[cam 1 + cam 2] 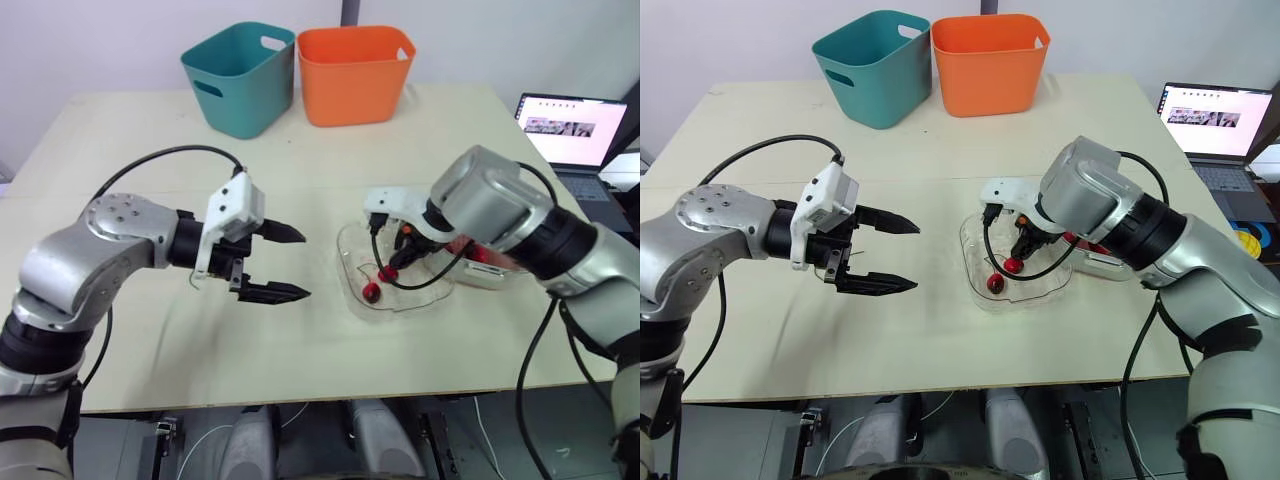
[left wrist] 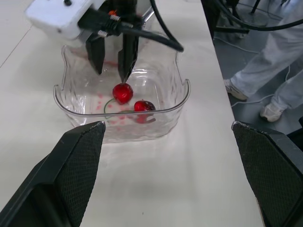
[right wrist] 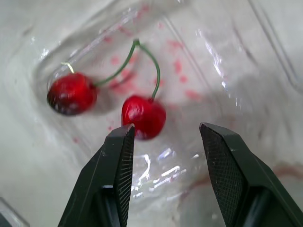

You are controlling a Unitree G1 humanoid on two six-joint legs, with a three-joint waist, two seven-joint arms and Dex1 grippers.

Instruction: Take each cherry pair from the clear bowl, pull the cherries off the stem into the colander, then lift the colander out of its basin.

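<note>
Over the bare table (image 1: 150,130) the left gripper (image 1: 305,264) hangs spread wide beside the clear bowl (image 2: 182,101), where the right gripper (image 3: 164,128) (fingers apart) hovers just above the cherry pair (image 3: 143,116), while a teal bin (image 1: 245,80) and an orange bin (image 1: 355,75) line the far edge.

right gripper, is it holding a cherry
No, the right gripper is open, and the cherry pair lies loose in the clear bowl ahead of its fingertips.
</note>
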